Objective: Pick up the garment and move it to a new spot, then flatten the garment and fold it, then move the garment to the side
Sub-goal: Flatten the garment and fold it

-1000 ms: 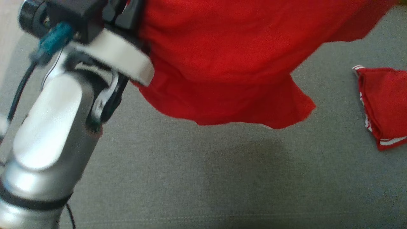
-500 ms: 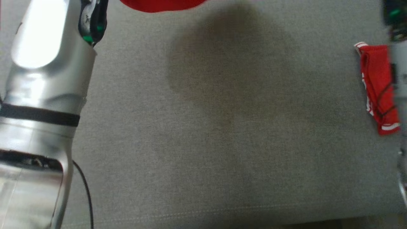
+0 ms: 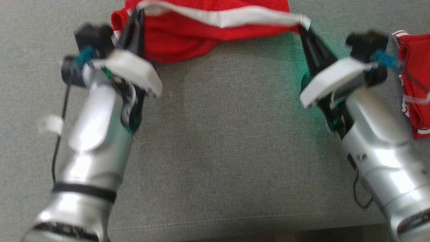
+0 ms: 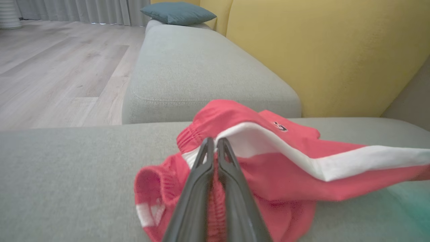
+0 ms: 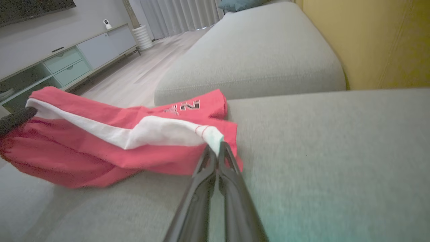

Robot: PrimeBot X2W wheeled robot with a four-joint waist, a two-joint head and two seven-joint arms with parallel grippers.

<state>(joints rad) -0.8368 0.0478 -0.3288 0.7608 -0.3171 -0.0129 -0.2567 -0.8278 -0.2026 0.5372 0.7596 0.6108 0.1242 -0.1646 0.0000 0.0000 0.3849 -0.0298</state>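
Observation:
The garment (image 3: 201,30) is red with a white stripe and lies bunched at the far side of the grey sofa seat (image 3: 228,151). Its white-striped edge is stretched between my two grippers. My left gripper (image 3: 136,15) is shut on the left end of that edge, by the gathered waistband. In the left wrist view the left gripper (image 4: 215,141) pinches the white band of the garment (image 4: 285,168). My right gripper (image 3: 302,28) is shut on the right corner. The right wrist view shows the right gripper (image 5: 215,149) clamped on the pale corner of the garment (image 5: 100,148).
A second red piece with white trim (image 3: 415,84) lies at the right edge, beside my right arm. Yellow back cushions (image 4: 319,50) rise behind the seat. A further grey seat carries a teal pillow (image 4: 178,12). The seat's front edge (image 3: 215,222) runs along the bottom.
The head camera has moved, so the whole picture shifted. The garment hung close before the camera a second ago; now it rests on the seat, stretched between both grippers.

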